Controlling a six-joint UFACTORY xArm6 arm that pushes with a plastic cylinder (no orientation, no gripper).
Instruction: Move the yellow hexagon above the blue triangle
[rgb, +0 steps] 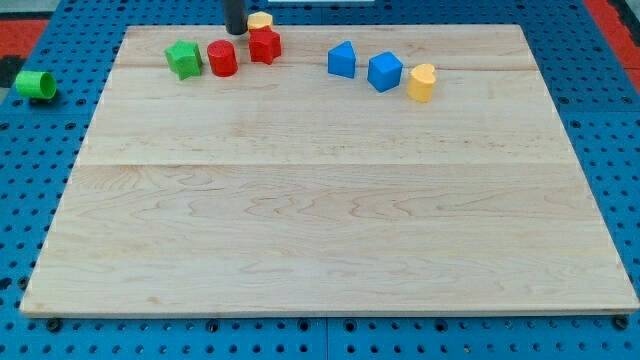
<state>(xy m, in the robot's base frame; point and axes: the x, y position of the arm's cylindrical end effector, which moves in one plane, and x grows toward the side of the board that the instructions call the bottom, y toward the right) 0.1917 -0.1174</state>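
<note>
The yellow hexagon (260, 20) sits at the board's top edge, just above a red star-shaped block (265, 45). My tip (235, 32) is right next to the hexagon on its left, touching or nearly touching it. The blue triangle (341, 60) lies to the right of the hexagon and a little lower, well apart from it.
A red cylinder (222, 59) and a green star-shaped block (184, 59) lie left of the red star. A blue cube (384, 71) and a yellow heart-shaped block (421, 82) lie right of the triangle. A green ring (35, 85) lies off the wooden board (330, 230) at the left.
</note>
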